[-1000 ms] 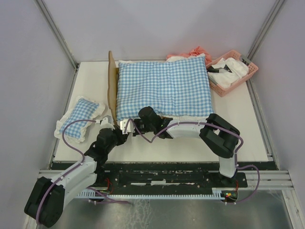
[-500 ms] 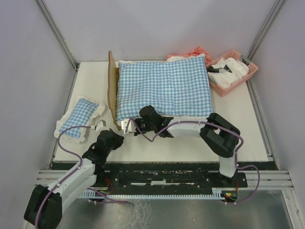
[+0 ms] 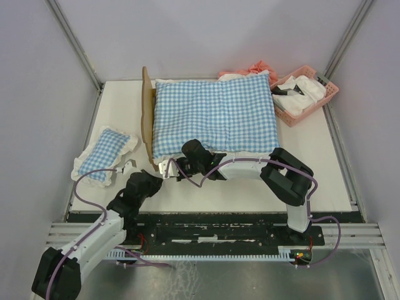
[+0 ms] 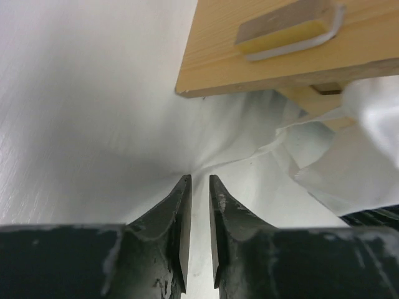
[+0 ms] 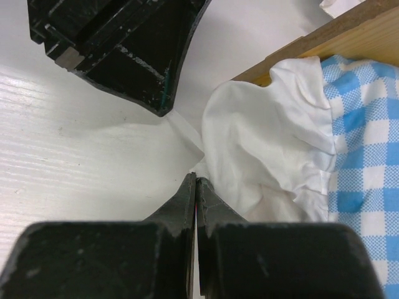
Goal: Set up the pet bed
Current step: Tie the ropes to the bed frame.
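Observation:
The pet bed (image 3: 147,122) stands mid-table with its wavy wooden headboard to the left, and a large blue-and-white checked cushion (image 3: 215,115) lies across it. My left gripper (image 3: 129,166) sits on the table left of the bed's near corner. In the left wrist view its jaws (image 4: 199,179) stand a narrow gap apart, empty, below the wooden frame (image 4: 262,56). My right gripper (image 3: 164,167) is at the near left corner. Its jaws (image 5: 195,177) are shut, with the tips against the cushion's white frill (image 5: 262,137); a pinch of cloth cannot be made out.
A small checked pillow (image 3: 105,153) with a white frill lies at the left table edge. A pink basket (image 3: 306,94) of white cloths stands at the back right, with pink fabric (image 3: 256,67) behind the cushion. The left arm's black body (image 5: 124,50) hangs close before the right gripper.
The left gripper has drawn back left, away from the bed's near corner, closing and then parting slightly. The right gripper has stayed shut at the frill, shifting barely.

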Robot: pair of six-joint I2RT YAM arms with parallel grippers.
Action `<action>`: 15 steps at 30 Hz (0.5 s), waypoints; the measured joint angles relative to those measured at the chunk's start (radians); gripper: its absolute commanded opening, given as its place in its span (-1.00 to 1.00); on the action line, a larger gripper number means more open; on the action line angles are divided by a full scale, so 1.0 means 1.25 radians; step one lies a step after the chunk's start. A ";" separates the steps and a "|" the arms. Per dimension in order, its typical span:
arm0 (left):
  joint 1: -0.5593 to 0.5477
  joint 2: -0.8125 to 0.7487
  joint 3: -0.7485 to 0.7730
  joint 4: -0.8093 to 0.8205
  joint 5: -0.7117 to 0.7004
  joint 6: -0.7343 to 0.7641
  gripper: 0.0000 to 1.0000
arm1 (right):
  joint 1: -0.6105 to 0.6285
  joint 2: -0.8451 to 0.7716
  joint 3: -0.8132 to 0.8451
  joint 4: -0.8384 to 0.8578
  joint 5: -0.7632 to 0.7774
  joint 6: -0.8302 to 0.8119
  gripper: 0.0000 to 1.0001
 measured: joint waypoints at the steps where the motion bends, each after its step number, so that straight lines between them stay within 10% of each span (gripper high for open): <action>1: 0.000 -0.017 0.000 0.000 -0.005 0.001 -0.40 | 0.000 0.000 0.000 0.000 -0.001 -0.001 -0.95; 15: -0.002 -0.077 -0.016 0.170 0.012 0.172 -0.35 | 0.000 0.000 0.004 -0.002 -0.016 -0.005 -0.95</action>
